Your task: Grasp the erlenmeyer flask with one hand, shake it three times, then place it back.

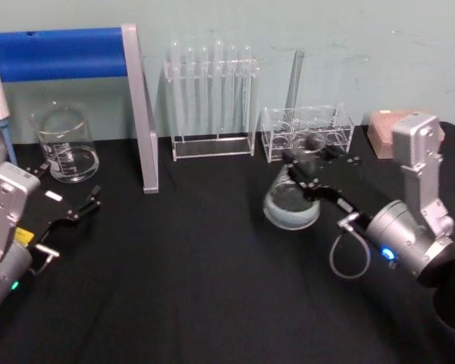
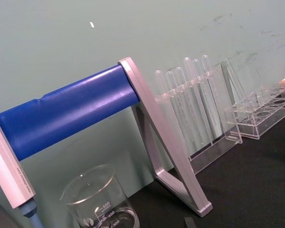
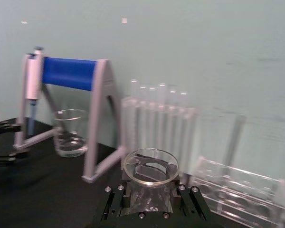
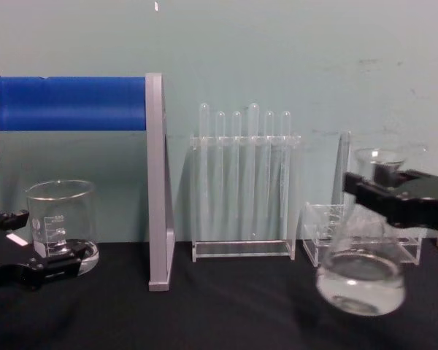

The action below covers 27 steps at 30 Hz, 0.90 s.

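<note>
Black cloth covers the table (image 1: 197, 288), and the view runs from the robot outward. Nearest, at the robot's left, the left gripper (image 1: 87, 203) sits low over the table with its jaws spread and nothing between them, well apart from the work. At the robot's right, the right gripper (image 1: 307, 168) reaches forward with its jaws pinching the erlenmeyer flask (image 1: 290, 206) at the narrow neck, just under the flared rim, one jaw on each side of the glass. The wide round base hangs below the jaws. In the chest view it rides well clear of the cloth.

The flask's long axis is not plumb. The neck leans toward the robot's right and the base swings toward its left, so the base lies down and leftward from the jaws. Judged from this, the shaking step is in hand, and setting the flask back will call for bringing that axis upright so the base meets the table flat.

Farther off, near the back wall, stand a glass beaker (image 1: 67, 144) beside the left gripper, a pipette stand (image 1: 61, 53) with a blue bar, a tall test-tube rack (image 1: 211, 98), and a low clear rack (image 1: 307, 133) just behind the flask.
</note>
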### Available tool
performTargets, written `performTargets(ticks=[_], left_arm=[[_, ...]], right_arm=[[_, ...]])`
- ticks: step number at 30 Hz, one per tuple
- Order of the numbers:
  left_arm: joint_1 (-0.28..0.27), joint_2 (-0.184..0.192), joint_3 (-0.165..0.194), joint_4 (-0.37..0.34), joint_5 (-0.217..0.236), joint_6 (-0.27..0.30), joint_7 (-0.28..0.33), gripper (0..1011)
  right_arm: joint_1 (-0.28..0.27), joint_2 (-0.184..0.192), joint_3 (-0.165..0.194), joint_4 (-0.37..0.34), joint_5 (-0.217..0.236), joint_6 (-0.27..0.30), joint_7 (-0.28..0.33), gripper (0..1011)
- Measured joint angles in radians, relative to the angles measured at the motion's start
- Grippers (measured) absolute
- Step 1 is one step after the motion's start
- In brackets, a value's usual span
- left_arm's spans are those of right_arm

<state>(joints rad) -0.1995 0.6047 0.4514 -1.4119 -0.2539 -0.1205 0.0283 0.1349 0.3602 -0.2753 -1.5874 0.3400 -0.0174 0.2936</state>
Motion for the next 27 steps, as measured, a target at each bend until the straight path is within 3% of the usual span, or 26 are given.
performTargets(ticks=[9, 14, 21, 27], left_arm=[[0.0, 0.0, 0.0, 0.0, 0.0, 0.0, 0.0, 1001], [0.0, 0.0, 0.0, 0.0, 0.0, 0.0, 0.0, 1001], [0.0, 0.0, 0.0, 0.0, 0.0, 0.0, 0.0, 1001], [0.0, 0.0, 0.0, 0.0, 0.0, 0.0, 0.0, 1001]], right_arm=[[-0.009, -0.013, 0.068, 0.011, -0.013, 0.005, -0.039, 457], [-0.012, -0.021, 0.083, 0.011, -0.021, 0.011, -0.043, 456], [-0.016, -0.03, 0.068, 0.003, -0.028, 0.021, -0.013, 456], [-0.017, -0.031, 0.025, -0.015, -0.028, 0.028, 0.034, 457]])
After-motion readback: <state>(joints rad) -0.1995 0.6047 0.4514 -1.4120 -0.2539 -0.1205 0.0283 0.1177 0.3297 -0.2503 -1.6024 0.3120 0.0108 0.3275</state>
